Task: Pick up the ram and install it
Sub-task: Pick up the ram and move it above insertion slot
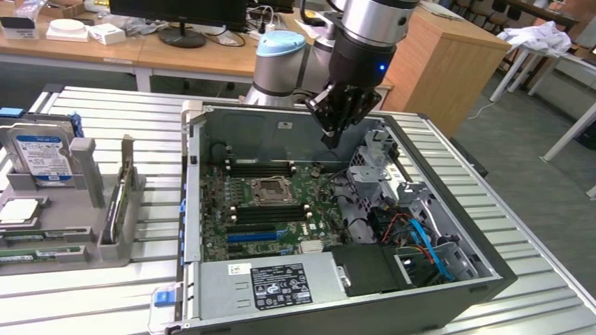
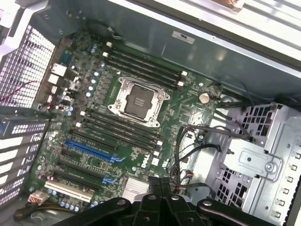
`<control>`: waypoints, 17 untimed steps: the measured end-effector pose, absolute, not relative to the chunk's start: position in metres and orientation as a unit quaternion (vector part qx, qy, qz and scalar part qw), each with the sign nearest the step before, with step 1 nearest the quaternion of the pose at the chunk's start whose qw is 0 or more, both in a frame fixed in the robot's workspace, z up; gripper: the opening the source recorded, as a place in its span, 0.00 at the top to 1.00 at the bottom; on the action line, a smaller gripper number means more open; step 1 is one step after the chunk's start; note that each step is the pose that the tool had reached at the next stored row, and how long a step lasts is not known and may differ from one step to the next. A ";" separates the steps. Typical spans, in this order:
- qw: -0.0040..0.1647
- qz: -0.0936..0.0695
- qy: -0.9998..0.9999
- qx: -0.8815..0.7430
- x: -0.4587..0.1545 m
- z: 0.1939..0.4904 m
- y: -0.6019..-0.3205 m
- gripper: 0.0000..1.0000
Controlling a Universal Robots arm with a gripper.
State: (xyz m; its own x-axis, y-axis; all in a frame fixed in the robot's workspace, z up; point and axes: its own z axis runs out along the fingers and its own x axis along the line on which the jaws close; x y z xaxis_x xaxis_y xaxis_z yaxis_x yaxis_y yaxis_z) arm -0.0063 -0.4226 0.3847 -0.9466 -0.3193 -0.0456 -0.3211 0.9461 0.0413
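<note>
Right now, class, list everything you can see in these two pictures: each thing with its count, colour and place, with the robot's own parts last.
computer case: one, dark grey, open, on the slatted table
motherboard: one, green, inside the case
processor socket: one, silver, mid-board
memory slots: several, black, on both sides of the socket
power supply: one, grey, labelled, at the case's near end
hard drive: one, silver and blue, standing in a grey holder at the exterior view's left
monitor: one, black, on the desk behind
arm: one, silver and black
gripper: one, black, above the open case
</note>
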 end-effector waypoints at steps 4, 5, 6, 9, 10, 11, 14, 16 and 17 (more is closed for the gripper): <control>0.019 0.024 0.986 -0.162 -0.006 0.385 -0.423 0.90; 0.019 0.024 0.986 -0.162 -0.006 0.385 -0.423 0.90; 0.020 0.024 0.986 -0.163 -0.006 0.385 -0.423 0.90; 0.020 0.024 0.982 -0.187 -0.007 0.384 -0.423 0.90; 0.020 0.025 0.980 -0.197 -0.007 0.384 -0.423 0.90; 0.019 0.025 0.978 -0.206 -0.007 0.384 -0.423 0.90; 0.019 0.025 0.972 -0.232 -0.007 0.384 -0.423 0.90; 0.018 0.026 0.968 -0.250 -0.007 0.384 -0.423 0.90; 0.018 0.026 0.966 -0.258 -0.007 0.384 -0.423 0.90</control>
State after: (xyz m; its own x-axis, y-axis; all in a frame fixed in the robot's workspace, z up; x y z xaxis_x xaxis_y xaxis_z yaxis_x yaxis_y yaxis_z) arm -0.0066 -0.4226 0.3839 -0.8659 -0.4980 -0.0478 -0.4998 0.8652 0.0404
